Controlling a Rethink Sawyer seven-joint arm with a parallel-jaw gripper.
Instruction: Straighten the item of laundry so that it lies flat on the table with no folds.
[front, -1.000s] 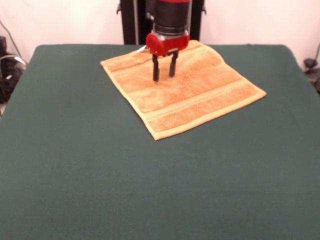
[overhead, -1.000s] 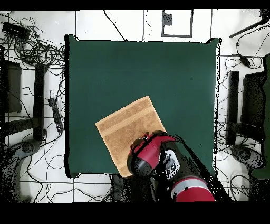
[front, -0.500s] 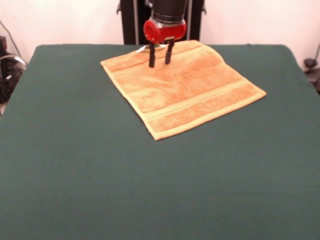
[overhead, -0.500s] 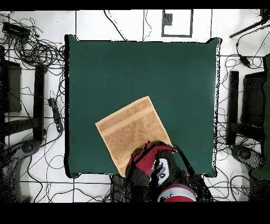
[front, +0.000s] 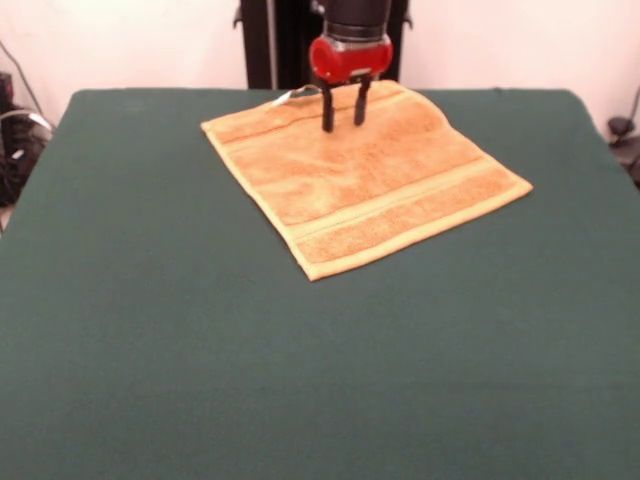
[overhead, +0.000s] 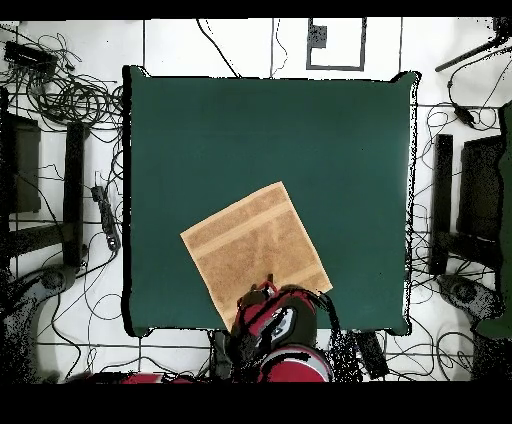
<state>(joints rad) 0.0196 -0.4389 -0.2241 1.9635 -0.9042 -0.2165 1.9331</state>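
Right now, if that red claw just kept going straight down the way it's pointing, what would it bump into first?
Most likely the orange towel. The gripper points downward with its fingers apart over the towel's far part, near the robot. Below that lies the green table.

Wrist housing: glossy red, rounded collar just above the fingers (front: 327, 112).
Upper segment: black cylinder with a thin pale ring above the red collar.
Fingers: two slim black prongs with a gap between them.
Arm seen from overhead: bulky red shell (overhead: 278, 330) with black panels and a whitish patch.
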